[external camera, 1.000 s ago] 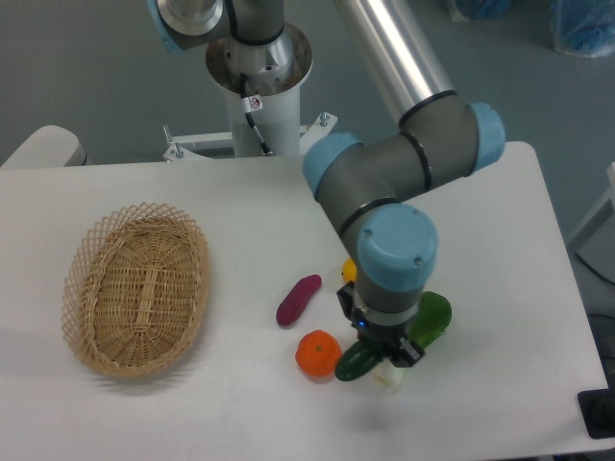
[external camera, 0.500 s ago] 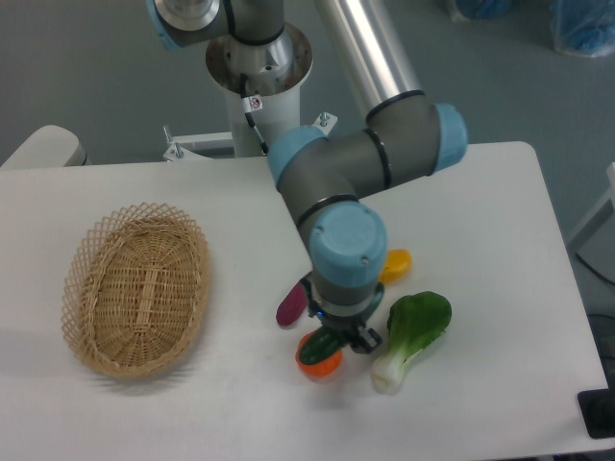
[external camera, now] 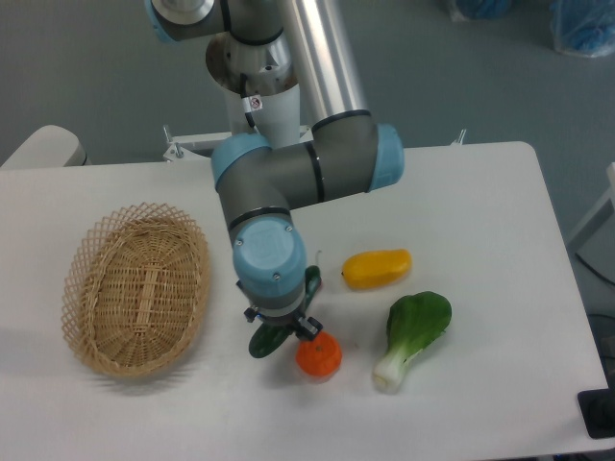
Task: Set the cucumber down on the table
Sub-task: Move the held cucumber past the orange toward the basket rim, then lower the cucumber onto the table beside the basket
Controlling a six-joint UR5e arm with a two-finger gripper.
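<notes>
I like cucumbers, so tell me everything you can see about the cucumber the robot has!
Only bits of the cucumber show: a dark green, glossy rounded end below the gripper and a thin green strip beside the wrist. The arm hides the middle. It looks gripped, slanting just above the white table, its low end left of the orange.

On the counter (external camera: 500, 192), the basket (external camera: 136, 288) lies left of the orange (external camera: 320, 356); bok choy (external camera: 415, 336) right, cucumber (external camera: 272, 338) just left.
</notes>
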